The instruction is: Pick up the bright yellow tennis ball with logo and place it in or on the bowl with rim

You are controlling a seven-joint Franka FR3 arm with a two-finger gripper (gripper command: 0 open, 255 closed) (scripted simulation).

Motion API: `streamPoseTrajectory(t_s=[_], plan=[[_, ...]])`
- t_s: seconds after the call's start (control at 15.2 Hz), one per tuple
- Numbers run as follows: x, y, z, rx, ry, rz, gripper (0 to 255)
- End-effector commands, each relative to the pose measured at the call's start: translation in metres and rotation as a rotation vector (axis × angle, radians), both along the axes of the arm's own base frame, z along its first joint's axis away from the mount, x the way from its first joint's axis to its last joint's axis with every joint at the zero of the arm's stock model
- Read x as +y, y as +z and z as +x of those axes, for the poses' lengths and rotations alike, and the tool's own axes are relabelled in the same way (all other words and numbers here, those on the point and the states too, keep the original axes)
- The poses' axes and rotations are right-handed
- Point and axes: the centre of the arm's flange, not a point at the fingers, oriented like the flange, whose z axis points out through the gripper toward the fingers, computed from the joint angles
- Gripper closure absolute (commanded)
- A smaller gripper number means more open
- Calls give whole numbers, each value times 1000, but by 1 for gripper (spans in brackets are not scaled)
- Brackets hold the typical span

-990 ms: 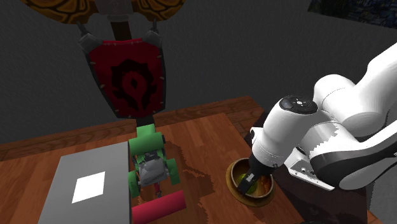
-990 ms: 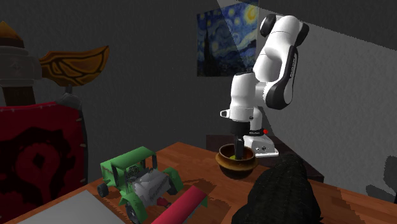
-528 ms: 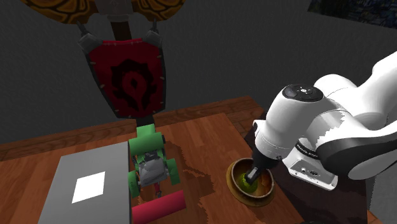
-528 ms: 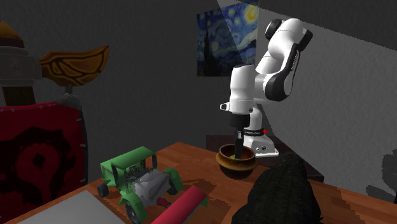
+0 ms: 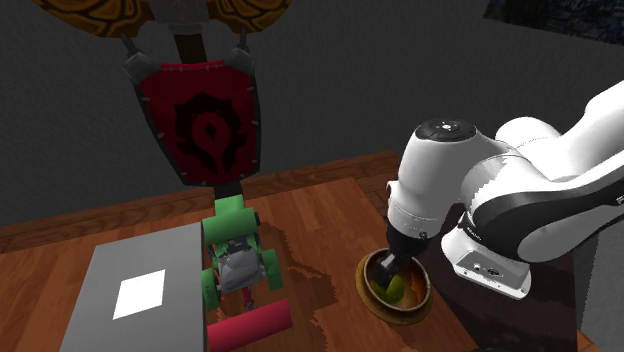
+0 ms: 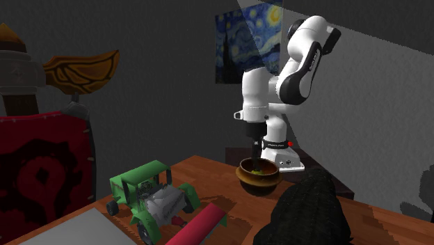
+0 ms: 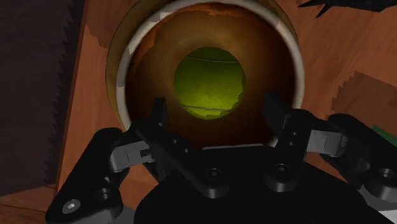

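Lifting, seemingly: tool (image 7: 216,105); ball (image 7: 208,81) in bowl (image 7: 118,70)

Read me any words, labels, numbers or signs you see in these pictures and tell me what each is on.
No text can be read.
On the arm's white plate: small dark marks, too small to read.
On the tennis ball in the bowl: no logo legible.
On the red shield: a black emblem, no letters.
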Motion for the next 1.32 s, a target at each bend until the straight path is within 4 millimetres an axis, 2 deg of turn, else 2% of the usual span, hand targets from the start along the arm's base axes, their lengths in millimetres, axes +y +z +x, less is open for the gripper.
streamPoseTrajectory(t_s=[0.0, 0.53, 0.99, 1.06, 1.19, 1.25], plan=[[1, -16, 29, 111, -28, -15, 0], [2, -55, 22, 112, -28, -15, 0], [2, -55, 22, 112, -28, -15, 0], [5, -55, 18, 112, -28, -16, 255], [4, -60, 17, 112, -27, -15, 255], [-9, -62, 19, 111, -27, -17, 255]])
